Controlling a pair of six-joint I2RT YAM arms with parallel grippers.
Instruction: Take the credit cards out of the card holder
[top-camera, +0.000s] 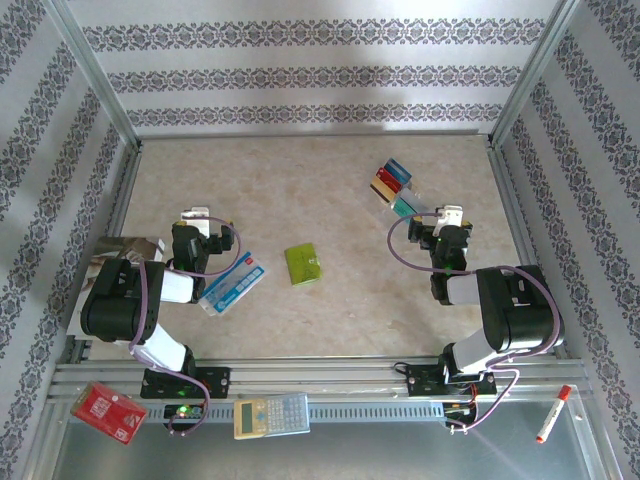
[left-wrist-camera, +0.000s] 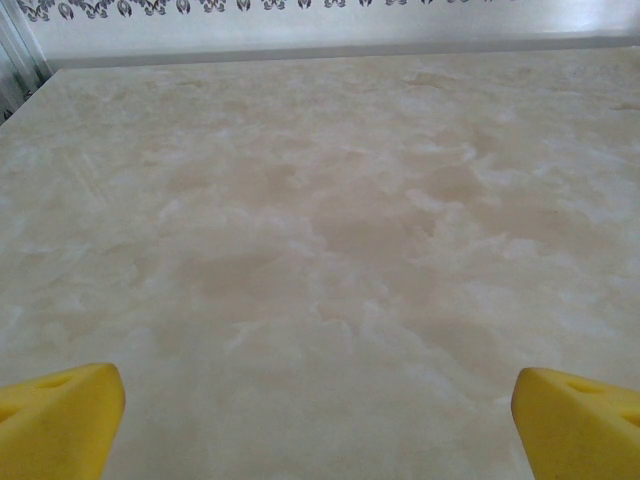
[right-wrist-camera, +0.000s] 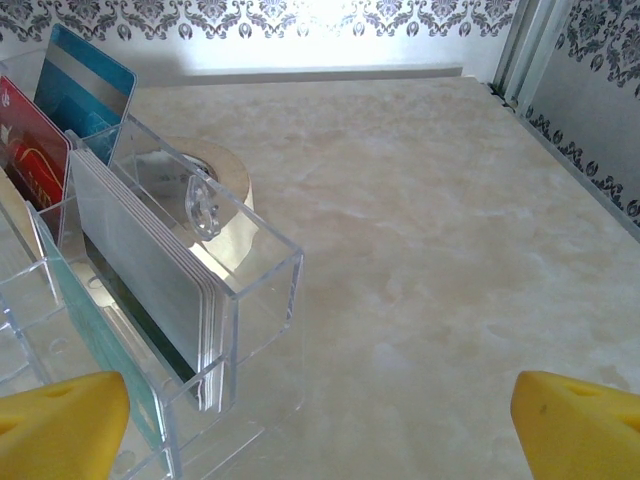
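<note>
**Both jaws wide, nothing held**

Left gripper (left-wrist-camera: 320, 422): yellow fingertips (left-wrist-camera: 60, 415) spread full wide; bare marble-look table (left-wrist-camera: 330, 230) ahead of and between the jaws; nothing touched.

Right gripper (right-wrist-camera: 320, 428): jaws also wide, empty; clear acrylic rack (right-wrist-camera: 265, 290) sits just ahead of the left finger, off to the left of the jaw gap, not between the fingers; credit cards (right-wrist-camera: 85, 85) stand upright in its slots: blue at the far end, red beside it, a grey stack in the near compartment, a teal one closest to the finger.

Top view: lime-green item lies flat on the table between the two grippers, well apart from both, nearer the bases than either set of jaws; looks folded; blue-and-white packet (top-camera: 232, 285) lies behind the left jaws, just right of that arm.
</note>
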